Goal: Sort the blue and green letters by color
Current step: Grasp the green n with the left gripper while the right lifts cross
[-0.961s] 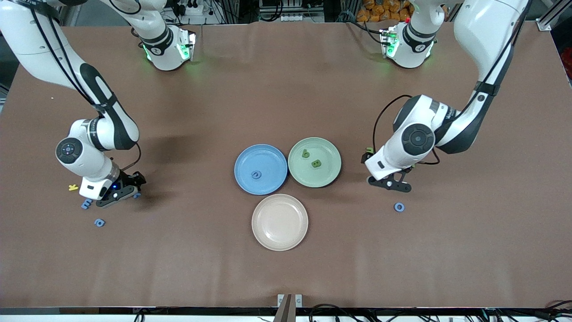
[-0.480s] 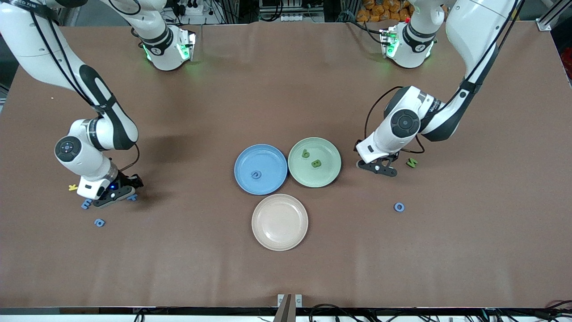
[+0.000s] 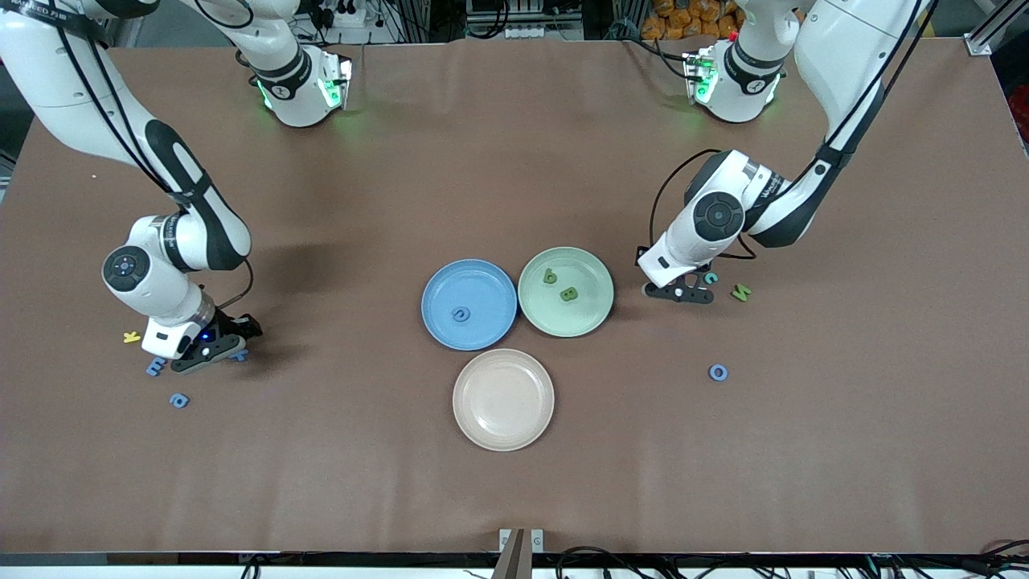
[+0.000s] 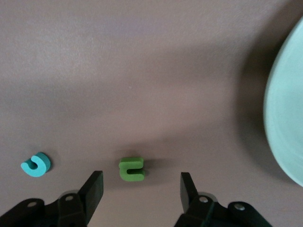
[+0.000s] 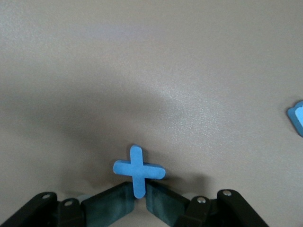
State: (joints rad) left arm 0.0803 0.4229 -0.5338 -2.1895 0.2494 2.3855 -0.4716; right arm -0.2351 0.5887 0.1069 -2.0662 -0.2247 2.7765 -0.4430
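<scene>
Closing the fingers of the right gripper around one arm of a blue cross letter (image 5: 138, 169), low over the table (image 3: 514, 161) at the right arm's end. Not possible to tell whether the letter is lifted or touching the cloth. Close to this gripper, lying on the table: a yellow letter (image 3: 131, 337), a blue letter beside the gripper (image 3: 155, 367) and, nearer to the front camera, another blue letter (image 3: 179, 400).

Hovering low with the left gripper (image 4: 141, 178) beside the green plate (image 3: 599, 273), toward the left arm's end, fingers well apart and holding nothing. Just ahead of the fingertips, flat on the table, a green U-shaped letter (image 4: 131, 169); near it, a turquoise C letter (image 4: 35, 164). A little more toward the left arm's end, a green N letter (image 3: 741, 292); nearer to the front camera, a blue O letter (image 3: 718, 371), well apart from both.

In the middle of the table, three plates touching or almost touching: a blue plate (image 3: 446, 281) with one blue letter (image 3: 459, 314) in it, the green plate with two green letters (image 3: 550, 277) (image 3: 569, 294), and nearest to the front camera a beige plate (image 3: 503, 430).
</scene>
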